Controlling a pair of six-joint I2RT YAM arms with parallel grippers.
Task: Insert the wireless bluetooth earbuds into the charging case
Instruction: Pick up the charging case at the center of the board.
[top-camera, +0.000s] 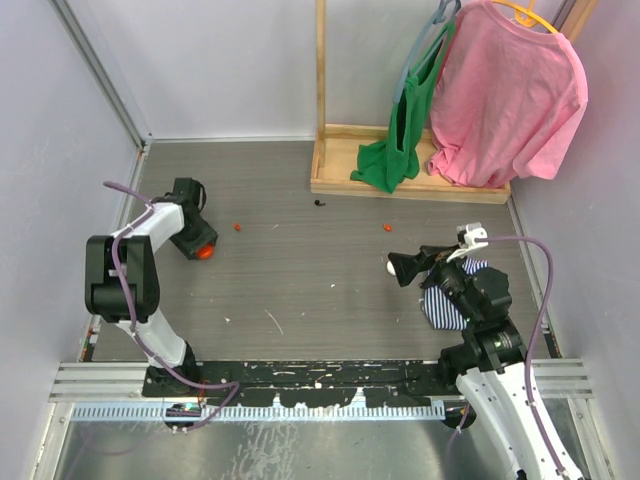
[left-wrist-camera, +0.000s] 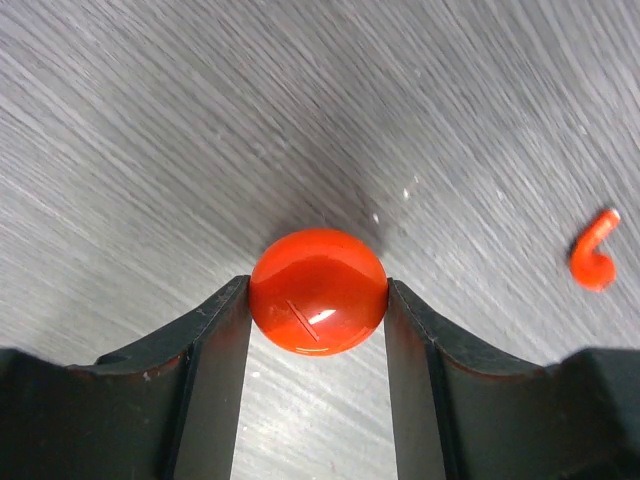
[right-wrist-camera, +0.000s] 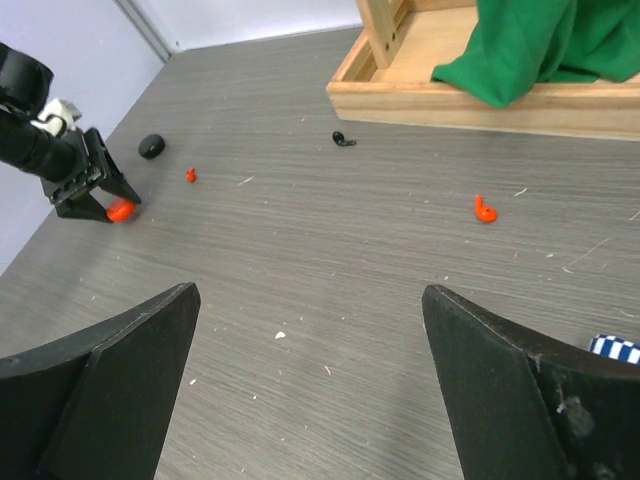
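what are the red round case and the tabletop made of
The red round case looks like hard glossy plastic, given its sharp white highlight and a fine scratch. The tabletop is probably matte grey laminate printed with wood grain: fine streaks, only soft sheen.

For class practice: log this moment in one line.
left gripper: shut on red case | right gripper: open | red earbud: on table

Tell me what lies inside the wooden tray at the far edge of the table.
A hanging green cloth piles up in the wooden tray, and a hanging pink shirt covers its right part. A wooden post stands at its left end. The floor under both fabrics is hidden.
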